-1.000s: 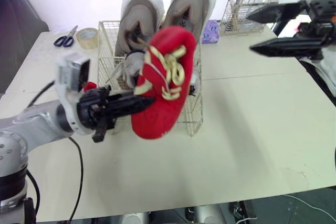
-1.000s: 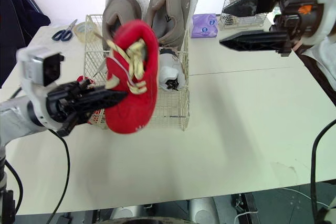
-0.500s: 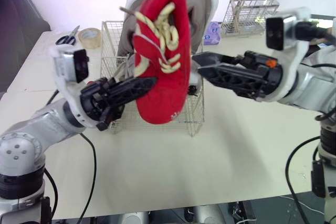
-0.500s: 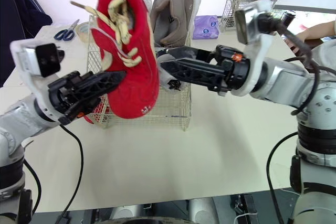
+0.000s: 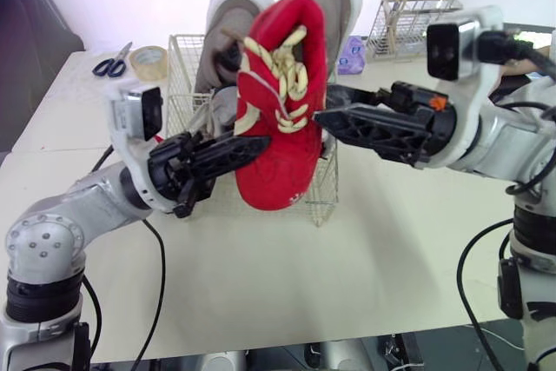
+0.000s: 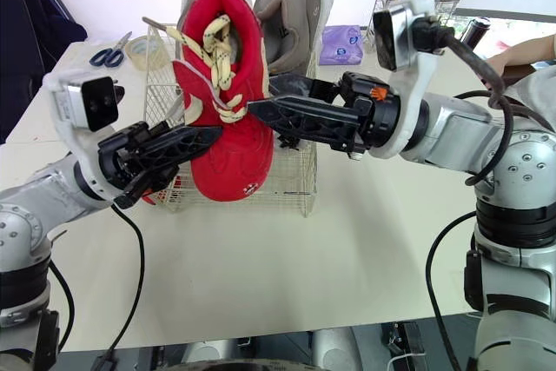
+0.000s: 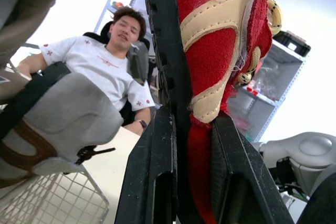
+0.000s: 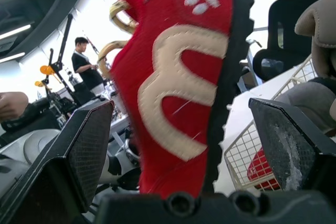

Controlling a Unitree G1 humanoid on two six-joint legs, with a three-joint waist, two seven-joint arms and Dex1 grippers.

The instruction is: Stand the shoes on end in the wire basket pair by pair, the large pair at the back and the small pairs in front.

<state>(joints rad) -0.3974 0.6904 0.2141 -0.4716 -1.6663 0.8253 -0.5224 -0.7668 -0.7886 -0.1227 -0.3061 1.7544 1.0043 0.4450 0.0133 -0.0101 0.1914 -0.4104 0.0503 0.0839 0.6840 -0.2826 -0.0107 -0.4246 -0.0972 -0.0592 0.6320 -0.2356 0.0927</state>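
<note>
Scissors [image 5: 110,63] beside tape roll [image 5: 148,62]; purple packet [image 6: 340,43] near utensil rack [image 5: 395,32], on table [image 5: 417,241].

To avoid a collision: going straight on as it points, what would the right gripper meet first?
Most likely the red shoe, clamped in the left gripper; it lies right ahead of the right gripper.

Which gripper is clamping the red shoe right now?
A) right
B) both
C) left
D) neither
C: the left gripper is shut on the sole edge of the red shoe, while the right gripper is open, its fingers on either side of the shoe with gaps showing.
</note>
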